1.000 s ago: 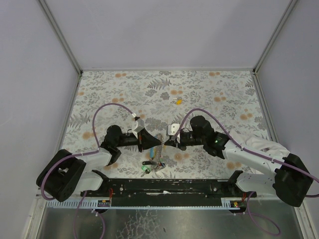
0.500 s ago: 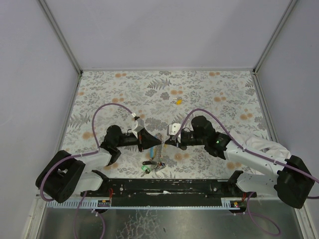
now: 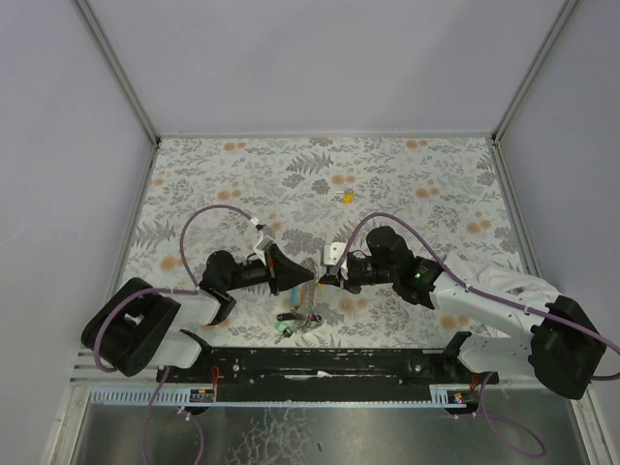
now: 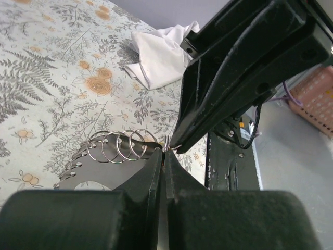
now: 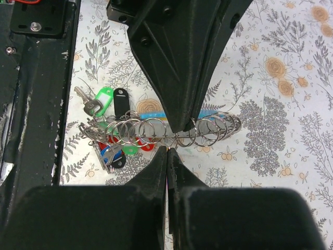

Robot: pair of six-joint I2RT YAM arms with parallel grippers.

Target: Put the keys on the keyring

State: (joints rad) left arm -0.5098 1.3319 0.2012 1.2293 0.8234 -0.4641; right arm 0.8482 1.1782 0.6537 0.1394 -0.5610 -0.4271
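Plain lilac-grey walls [image 3: 320, 68] are enclosing a tabletop [image 3: 436, 184] covered in a grey fern-and-flower print, with a black rail [image 3: 320, 363] running along its near edge. The left gripper [image 3: 310, 278] and right gripper [image 3: 325, 279] are meeting tip to tip just beyond that rail, both sets of jaws clenched. Whether either is nipping a ring wire cannot be confirmed. The keyring [image 5: 151, 130], a linked row of silvery rings, is stretching across just under the tips. Its near end is carrying the capped keys [image 5: 112, 101], green, black, blue and red. One yellow key [image 3: 344, 197] is lying well apart, further up the tabletop. Judgement: the arms are working at prying a ring open. The next move is calling for one arm holding that split steady while the other is fetching the yellow key.
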